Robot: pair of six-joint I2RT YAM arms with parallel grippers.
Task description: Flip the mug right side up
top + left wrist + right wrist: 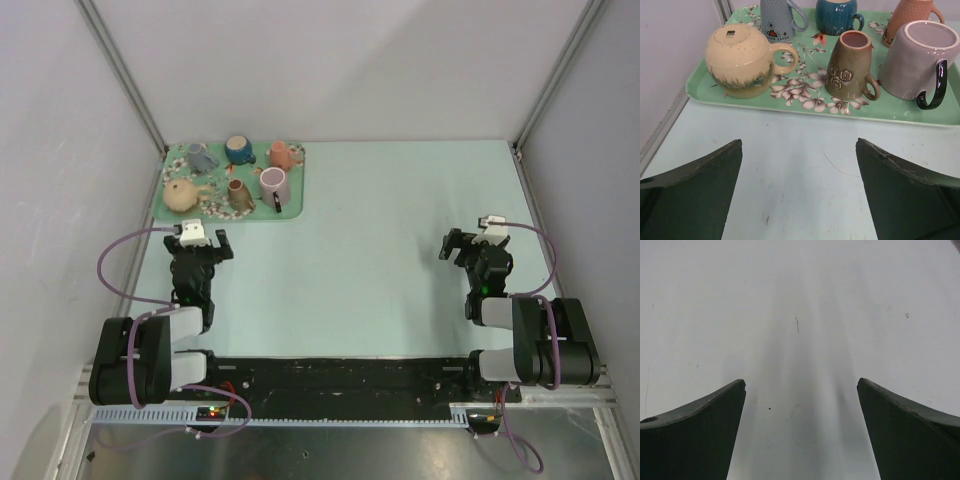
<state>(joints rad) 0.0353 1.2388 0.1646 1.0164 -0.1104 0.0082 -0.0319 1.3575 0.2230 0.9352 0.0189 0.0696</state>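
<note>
A cream mug (181,194) stands upside down, base up, at the near left of a green floral tray (293,209). In the left wrist view the cream mug (741,61) has a small sticker on its base and its handle points right. My left gripper (204,246) is open and empty, low over the table just in front of the tray (715,96); in its own view the left gripper (799,145) is apart from the mug. My right gripper (468,247) is open and empty at the right, and in its own view the right gripper (801,383) shows only bare table.
Other mugs share the tray: brown (851,66), lilac with a black handle (918,60), teal (836,16), salmon (910,17), grey-blue (777,18). A wall with a metal post (122,72) runs close along the tray's left side.
</note>
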